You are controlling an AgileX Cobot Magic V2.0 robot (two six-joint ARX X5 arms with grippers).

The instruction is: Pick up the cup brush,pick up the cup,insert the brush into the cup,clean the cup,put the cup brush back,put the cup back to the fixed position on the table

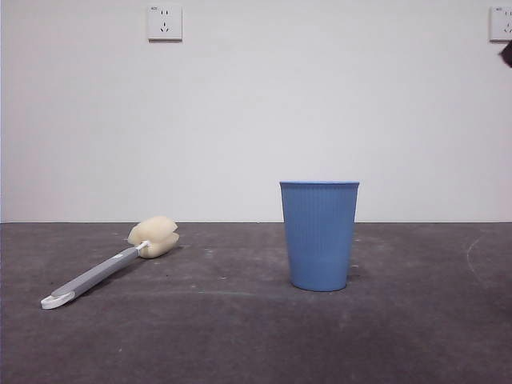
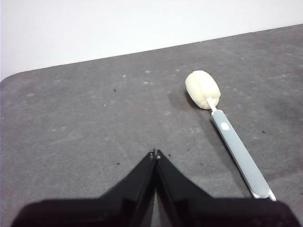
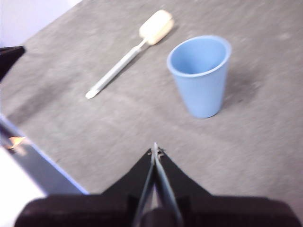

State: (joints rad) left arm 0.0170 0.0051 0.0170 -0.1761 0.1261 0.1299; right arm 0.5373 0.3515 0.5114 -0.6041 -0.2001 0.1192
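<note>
The cup brush [image 1: 112, 266] lies flat on the table [image 1: 240, 336] at the left, cream sponge head toward the wall, white tip toward the front. It also shows in the left wrist view [image 2: 227, 135] and the right wrist view [image 3: 128, 54]. The blue ribbed cup [image 1: 319, 235] stands upright right of centre, empty, also in the right wrist view [image 3: 201, 75]. My left gripper [image 2: 155, 153] is shut and empty, above the table beside the brush. My right gripper [image 3: 155, 152] is shut and empty, raised, some way from the cup.
A white wall with two sockets [image 1: 164, 22] stands behind the table. A black tip of an arm [image 1: 506, 53] shows at the top right edge of the front view. The other arm's dark tip [image 3: 9, 56] shows in the right wrist view.
</note>
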